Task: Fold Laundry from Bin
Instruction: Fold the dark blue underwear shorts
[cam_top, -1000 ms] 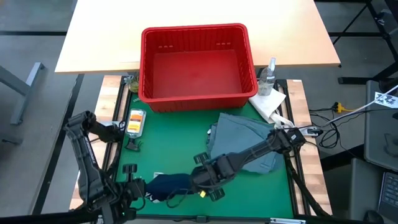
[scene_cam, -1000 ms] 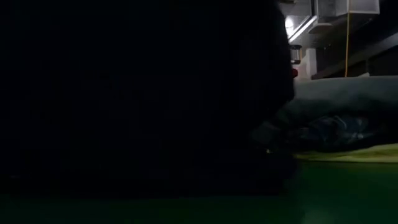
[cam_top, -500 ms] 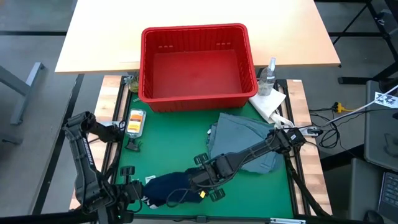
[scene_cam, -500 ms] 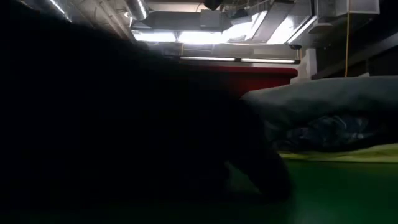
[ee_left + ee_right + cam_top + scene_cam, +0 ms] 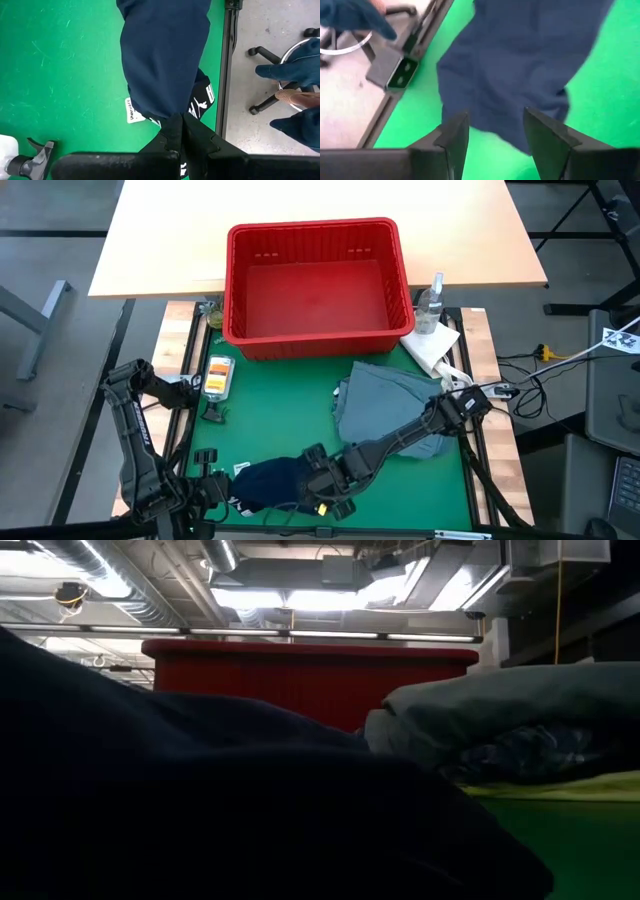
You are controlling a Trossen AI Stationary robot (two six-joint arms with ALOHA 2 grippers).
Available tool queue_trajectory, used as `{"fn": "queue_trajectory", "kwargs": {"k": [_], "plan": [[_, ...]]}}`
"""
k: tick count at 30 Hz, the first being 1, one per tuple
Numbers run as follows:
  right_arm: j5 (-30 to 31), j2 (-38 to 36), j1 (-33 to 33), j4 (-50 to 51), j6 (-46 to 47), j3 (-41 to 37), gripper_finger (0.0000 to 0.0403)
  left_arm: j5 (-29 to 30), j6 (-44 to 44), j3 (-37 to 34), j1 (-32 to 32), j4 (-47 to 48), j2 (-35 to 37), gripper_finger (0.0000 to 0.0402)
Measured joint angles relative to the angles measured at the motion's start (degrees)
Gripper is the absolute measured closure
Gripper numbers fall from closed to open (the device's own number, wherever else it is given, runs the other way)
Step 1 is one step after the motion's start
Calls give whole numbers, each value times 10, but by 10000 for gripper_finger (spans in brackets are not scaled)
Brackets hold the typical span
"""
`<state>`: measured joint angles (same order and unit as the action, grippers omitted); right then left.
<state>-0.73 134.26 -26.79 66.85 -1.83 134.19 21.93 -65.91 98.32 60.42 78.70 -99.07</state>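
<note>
The navy garment (image 5: 268, 480) lies bunched on the green mat (image 5: 270, 415) at the desk's near edge, close to the left corner. The left end effector (image 5: 181, 120) is closed, its fingers pinching the garment's near edge beside a white label (image 5: 131, 110). The right end effector (image 5: 495, 131) hovers just over the garment's other end with its fingers (image 5: 454, 137) spread apart and nothing between them; it holds nothing. In the high view the right arm (image 5: 400, 438) reaches across the mat from the right side to the garment. A folded stack of laundry (image 5: 390, 410) sits on the mat's right half, grey-blue piece on top; the low view shows plaid (image 5: 540, 755) and yellow (image 5: 580, 787) layers beneath. The red bin (image 5: 317, 285) stands beyond the mat, with no garment showing inside. A white paper towel (image 5: 432, 345) and a spray bottle (image 5: 432, 300) lie beside the bin's right end.
</note>
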Motion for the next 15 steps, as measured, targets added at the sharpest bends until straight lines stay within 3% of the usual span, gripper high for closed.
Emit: {"fn": "queue_trajectory", "kwargs": {"k": [7,15], "plan": [[-30,24,-17,4,-16,0,217,1,0,0,0,-2,0,401],[0,59,-34,1,-31,0,217,4,0,0,0,-2,0,401]]}}
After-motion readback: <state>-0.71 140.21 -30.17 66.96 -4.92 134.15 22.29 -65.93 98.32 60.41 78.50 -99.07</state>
